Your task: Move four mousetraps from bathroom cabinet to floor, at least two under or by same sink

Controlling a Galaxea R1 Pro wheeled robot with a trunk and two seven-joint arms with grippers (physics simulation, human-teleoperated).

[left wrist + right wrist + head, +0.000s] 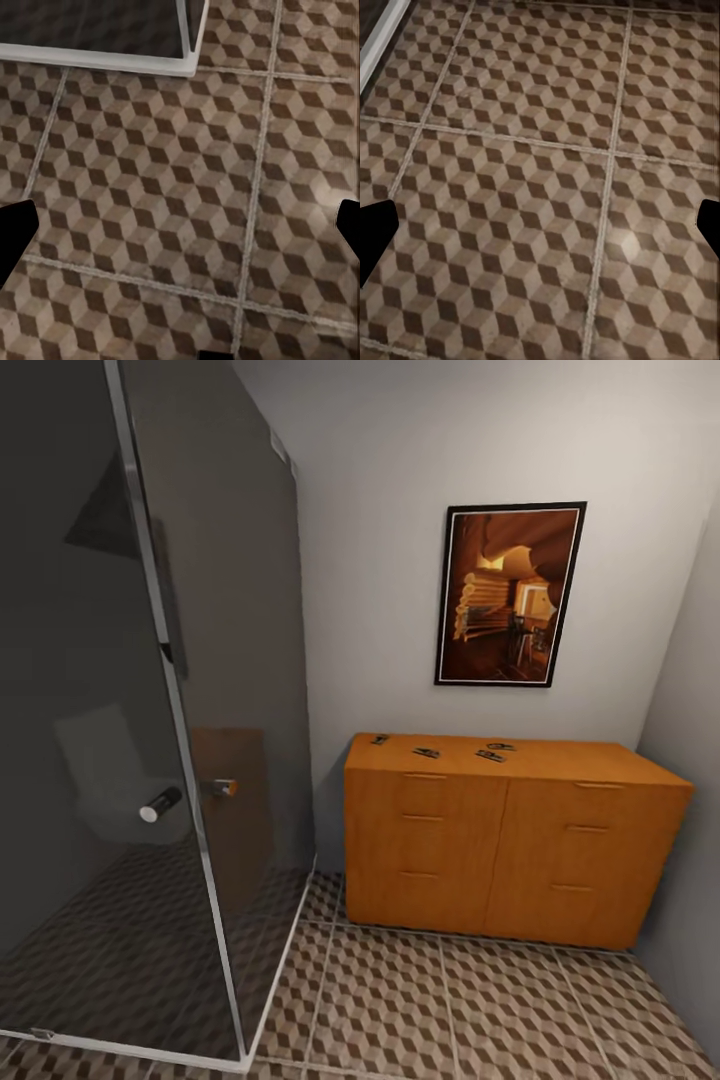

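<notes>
- On top of the cabinet (515,830), at about 4 o'clock in the head view: four mousetraps (426,752), counted singly, one near the back left corner (379,739), one further right, two close together (494,751) toward the middle
- Lying flat on the bare top, probably so as to be picked straight off without opening a drawer
- Drawer handles counted: six, three per column
- Against the wall above: one framed picture (510,593)
- From 7 to 11 o'clock: one dark glass shower screen (150,710)
- Left gripper (180,225) released, dark fingertips far apart, pointing down at the bathroom floor (150,187)
- Right gripper (540,225) likewise spread wide, grasping nothing, carried clear while driving up, presumably
</notes>
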